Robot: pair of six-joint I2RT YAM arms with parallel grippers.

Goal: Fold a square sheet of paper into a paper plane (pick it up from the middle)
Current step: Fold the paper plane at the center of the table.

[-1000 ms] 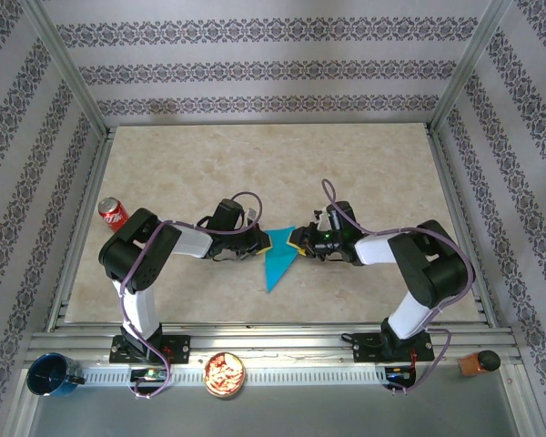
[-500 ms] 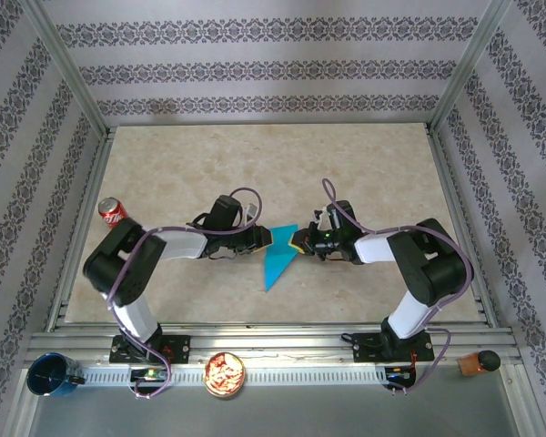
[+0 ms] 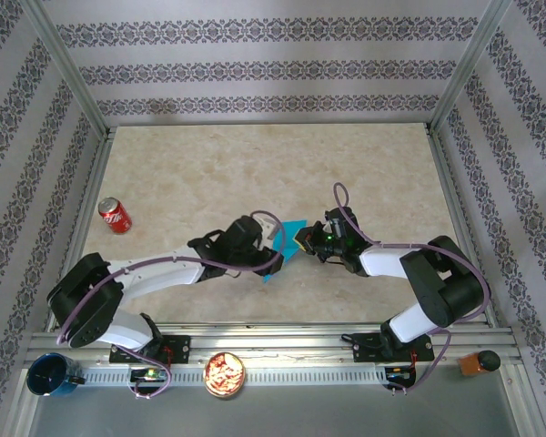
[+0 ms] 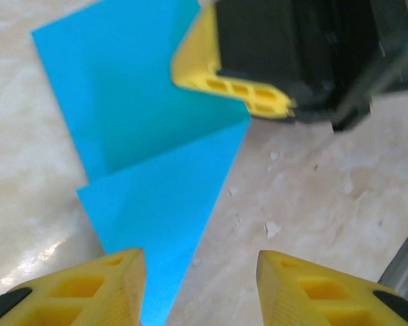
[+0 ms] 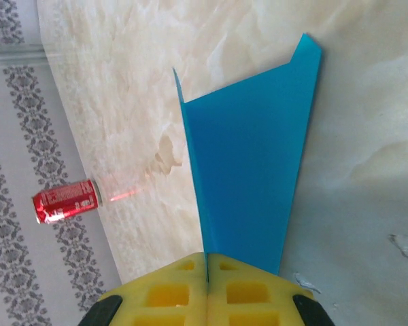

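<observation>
Nearest to us, far to the near-left of the sheet of paper [image 3: 292, 231], a dark blue cup [image 3: 50, 375] stands by the metal rail. A bowl of snacks [image 3: 225, 373] is on the same rail, on the near side of the sheet and a little to its left. A small brown object [image 3: 478, 362] is far to its near-right.

The sheet itself is bright turquoise and not square any more. It is folded, and in the left wrist view we see two panels that meet at a crease. It is about in the middle of the pale marbled surface [image 3: 255, 164], between the two arms. We cannot tell if all of it lies flat.

The left fingers [image 4: 102, 285] are at the near-left end of the sheet. They are released, with a clear gap between them, and the narrow end of the sheet lies below them without being held. The right fingers [image 5: 221, 292] are at the right side of the sheet. They are clenched together and they grasp its edge, which goes into the seam between them.

A red soda can [image 3: 115, 215] is well apart to the left of the sheet, slightly farther from us. Beyond the sheet the surface ends at walls with striped ornament paper [image 3: 273, 68].
</observation>
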